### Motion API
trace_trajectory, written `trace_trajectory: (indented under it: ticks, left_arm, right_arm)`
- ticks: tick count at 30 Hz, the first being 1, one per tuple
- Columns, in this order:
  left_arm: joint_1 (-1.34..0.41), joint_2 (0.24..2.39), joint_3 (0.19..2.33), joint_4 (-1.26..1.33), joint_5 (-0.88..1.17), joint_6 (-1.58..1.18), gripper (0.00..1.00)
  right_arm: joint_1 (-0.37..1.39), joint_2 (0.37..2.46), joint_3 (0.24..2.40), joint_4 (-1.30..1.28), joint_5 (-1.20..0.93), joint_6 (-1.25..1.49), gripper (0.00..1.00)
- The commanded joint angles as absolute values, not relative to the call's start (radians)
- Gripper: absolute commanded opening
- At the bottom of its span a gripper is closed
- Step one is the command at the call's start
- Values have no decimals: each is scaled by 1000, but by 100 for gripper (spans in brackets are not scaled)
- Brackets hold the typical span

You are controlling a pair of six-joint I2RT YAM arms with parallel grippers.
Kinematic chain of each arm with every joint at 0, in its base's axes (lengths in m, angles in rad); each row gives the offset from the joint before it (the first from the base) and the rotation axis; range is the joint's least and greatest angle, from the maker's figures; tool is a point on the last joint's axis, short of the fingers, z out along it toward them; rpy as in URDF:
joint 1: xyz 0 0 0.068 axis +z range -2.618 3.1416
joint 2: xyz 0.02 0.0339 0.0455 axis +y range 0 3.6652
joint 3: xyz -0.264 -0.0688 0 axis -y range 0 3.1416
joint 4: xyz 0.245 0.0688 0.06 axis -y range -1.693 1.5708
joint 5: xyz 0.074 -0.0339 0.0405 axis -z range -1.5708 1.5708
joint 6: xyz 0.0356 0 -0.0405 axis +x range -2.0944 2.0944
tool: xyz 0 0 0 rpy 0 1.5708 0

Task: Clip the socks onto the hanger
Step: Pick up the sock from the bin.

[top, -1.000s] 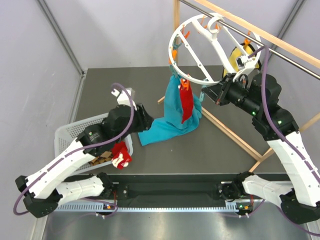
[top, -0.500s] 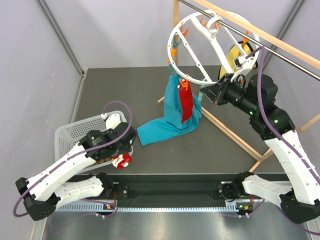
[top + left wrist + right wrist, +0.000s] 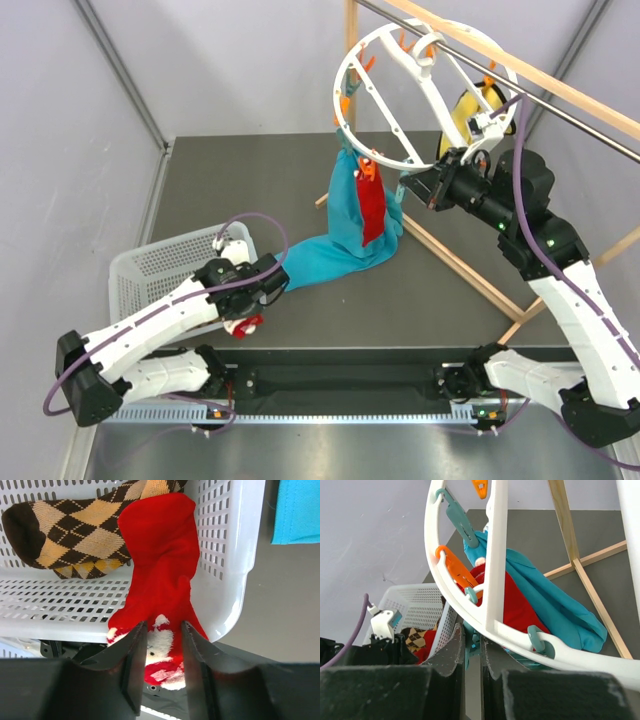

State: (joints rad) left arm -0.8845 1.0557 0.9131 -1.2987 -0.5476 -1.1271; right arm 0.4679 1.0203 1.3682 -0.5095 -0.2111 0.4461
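Observation:
A red sock with a white-patterned cuff lies draped over the basket's near corner; it also shows in the top view. A brown and tan checkered sock lies in the basket. My left gripper is at the red sock's cuff, jaws narrowly apart, with the cuff between the fingers; it shows in the top view. The white ring hanger hangs from the rail with another red sock clipped on. My right gripper is shut on a teal clip under the hanger, and shows in the top view.
The white mesh basket stands at the near left, its wall close by the left fingers. A long teal cloth hangs from the hanger down to the table. A yellow cloth hangs behind. The wooden rail frame crosses the right side.
My left arm has swung back from near the teal cloth to the basket's near corner, down over the red sock. My right gripper has stayed in place with the clip.

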Motion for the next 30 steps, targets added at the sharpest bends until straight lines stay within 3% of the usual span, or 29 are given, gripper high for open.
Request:
trace_trajectory:
  ticks: [1, 2, 4, 5, 8, 13, 20, 24, 30]
  left_arm:
    - [-887, 1035, 894, -1273, -574, -1134, 32]
    - [-885, 1032, 893, -1275, -575, -1134, 20]
    - [-887, 1022, 888, -1272, -566, -1123, 12]
    - [-885, 1011, 885, -1269, -561, -1115, 0]
    - [-885, 991, 914, -1308, -584, -1120, 0]
    - [-887, 941, 1142, -1280, -560, -1109, 0]
    - [-885, 899, 1141, -605, -241, -1118, 0]
    - [-887, 959, 1120, -308, -219, -1313, 0]
    - [-914, 1100, 1147, -75, -247, -1596, 0]
  right_arm:
    - [463, 1008, 1358, -546, -262, 439, 0]
    - [463, 1008, 1358, -548, -262, 440, 0]
    - [463, 1005, 1356, -548, -262, 439, 0]
    - [463, 1005, 1356, -549, -262, 440, 0]
    - [463, 1003, 1356, -548, -262, 440, 0]
    - [463, 1002, 1358, -548, -262, 445, 0]
    - [463, 1011, 1365, -520, -270, 475, 0]
    - [463, 1017, 1374, -489, -307, 520, 0]
    - [465, 1017, 1376, -417, -316, 546, 0]
